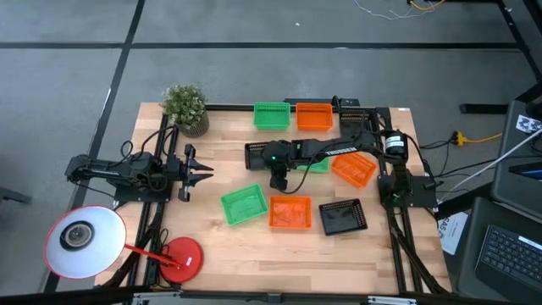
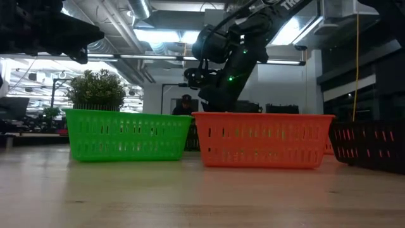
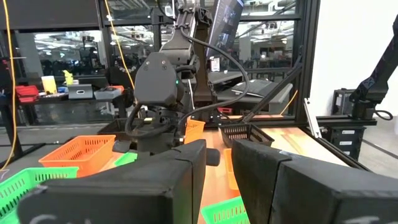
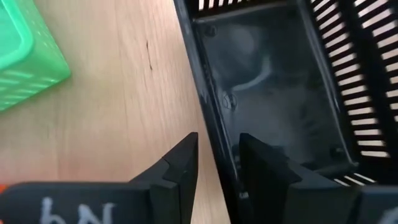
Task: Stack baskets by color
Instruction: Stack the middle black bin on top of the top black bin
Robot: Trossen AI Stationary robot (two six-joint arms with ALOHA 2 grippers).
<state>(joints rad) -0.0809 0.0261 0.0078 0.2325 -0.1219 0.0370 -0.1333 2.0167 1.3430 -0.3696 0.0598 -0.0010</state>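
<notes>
Several small mesh baskets lie on the wooden table. A green one (image 1: 271,114) and an orange one (image 1: 314,116) sit at the far edge. A green (image 1: 244,205), an orange (image 1: 290,213) and a black one (image 1: 343,217) sit nearer. Another orange basket (image 1: 354,169) and a green one (image 1: 318,166) lie under my right arm. My right gripper (image 4: 217,146) is open and points steeply down over a black basket (image 1: 258,154) mid-table. Its fingers stand either side of the basket's near long wall (image 4: 214,118), one inside (image 4: 258,163) and one outside (image 4: 181,163), with a gap at each. My left gripper (image 3: 214,177) waits open at the table's left.
A potted plant (image 1: 186,106) stands at the far left corner. A white round lamp head (image 1: 82,241) and a red round base (image 1: 182,258) sit at the near left. In the low view, the green (image 2: 126,135) and orange (image 2: 262,139) baskets hide my right gripper.
</notes>
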